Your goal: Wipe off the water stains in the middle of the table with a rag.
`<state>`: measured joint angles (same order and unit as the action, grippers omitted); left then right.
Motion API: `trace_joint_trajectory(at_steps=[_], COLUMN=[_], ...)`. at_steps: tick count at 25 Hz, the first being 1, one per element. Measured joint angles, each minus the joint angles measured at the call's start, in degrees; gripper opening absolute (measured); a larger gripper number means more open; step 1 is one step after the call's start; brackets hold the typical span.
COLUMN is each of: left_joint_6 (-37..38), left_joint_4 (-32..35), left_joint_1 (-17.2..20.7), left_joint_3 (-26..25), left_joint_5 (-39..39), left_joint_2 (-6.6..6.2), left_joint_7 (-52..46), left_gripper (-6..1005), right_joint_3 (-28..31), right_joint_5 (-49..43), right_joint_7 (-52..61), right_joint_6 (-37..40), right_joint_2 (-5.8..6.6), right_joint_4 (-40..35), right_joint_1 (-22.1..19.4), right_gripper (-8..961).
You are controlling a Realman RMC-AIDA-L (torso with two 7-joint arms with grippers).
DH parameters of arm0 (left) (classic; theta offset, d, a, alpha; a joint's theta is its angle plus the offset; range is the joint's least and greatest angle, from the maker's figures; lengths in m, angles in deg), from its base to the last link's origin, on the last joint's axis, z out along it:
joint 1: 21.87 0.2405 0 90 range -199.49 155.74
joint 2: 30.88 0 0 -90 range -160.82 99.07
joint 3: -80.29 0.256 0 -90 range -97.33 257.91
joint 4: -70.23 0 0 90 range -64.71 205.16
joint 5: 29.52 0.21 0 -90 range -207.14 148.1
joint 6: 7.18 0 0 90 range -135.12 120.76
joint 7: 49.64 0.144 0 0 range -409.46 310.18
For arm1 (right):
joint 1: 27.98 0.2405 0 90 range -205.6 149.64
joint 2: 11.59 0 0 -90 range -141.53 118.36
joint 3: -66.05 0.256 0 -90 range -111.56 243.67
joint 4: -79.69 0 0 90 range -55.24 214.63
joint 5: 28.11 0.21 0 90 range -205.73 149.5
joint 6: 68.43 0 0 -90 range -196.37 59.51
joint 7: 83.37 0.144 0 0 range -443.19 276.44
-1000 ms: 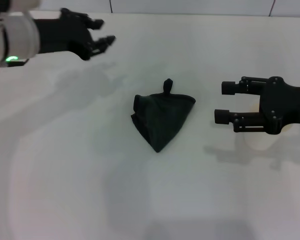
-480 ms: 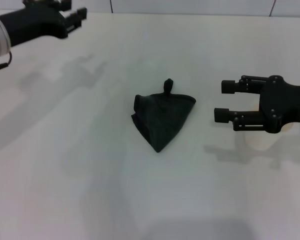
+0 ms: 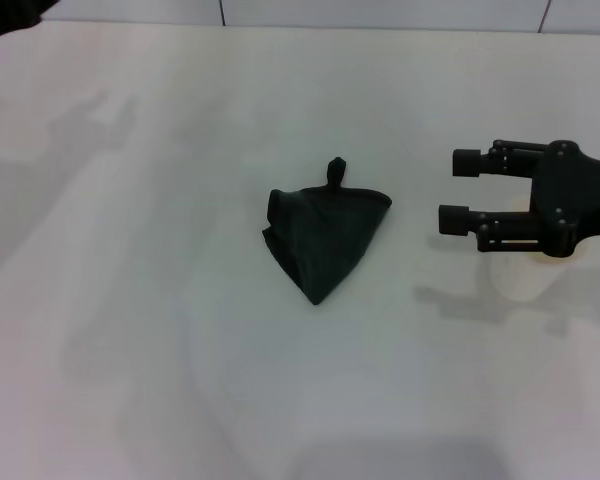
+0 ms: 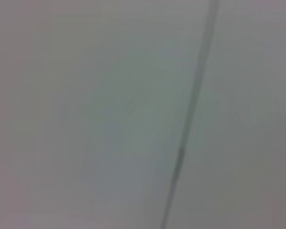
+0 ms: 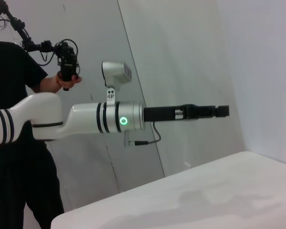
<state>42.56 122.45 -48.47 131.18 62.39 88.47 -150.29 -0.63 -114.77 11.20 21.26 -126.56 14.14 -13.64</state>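
The rag [image 3: 325, 240], dark green-black and bunched into a rough triangle with its loop tab pointing away from me, lies in the middle of the white table [image 3: 130, 300]. The water stains do not show in any view. My right gripper [image 3: 458, 190] hovers open to the right of the rag, apart from it, with its fingers pointing toward the rag. My left arm is raised off the table at the far left. The right wrist view shows it stretched out level, with the left gripper [image 5: 223, 111] seen edge-on.
A pale cup-like shape [image 3: 520, 282] sits on the table, partly under my right gripper. In the right wrist view a person in black [image 5: 19, 95] stands beyond the table's far left side holding a controller. A wall runs behind the table.
My left arm has lifted and swung away to the far left, leaving the head view except for a dark corner. The right gripper has drifted slightly right. The rag has not moved.
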Motion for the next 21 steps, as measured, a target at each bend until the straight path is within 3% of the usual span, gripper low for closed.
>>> trace_joint_trajectory(at_steps=[9, 21], left_joint_6=[-1.68, -0.75], left_joint_4=[-0.31, -0.12], left_joint_1=[0.84, 1.75], left_joint_3=[1.66, -0.21], left_joint_5=[3.51, 1.89], left_joint_2=[0.00, -0.41], left_joint_7=[-3.96, -6.33], left_gripper=[432, 432], right_joint_3=[1.17, 2.00], right_joint_5=[0.00, -0.01], right_joint_7=[0.50, 0.53], right_joint_6=[1.39, 2.34], right_joint_2=[0.07, 0.01], right_joint_4=[-0.37, -0.46], right_joint_1=[-0.13, -0.45], right_gripper=[765, 765])
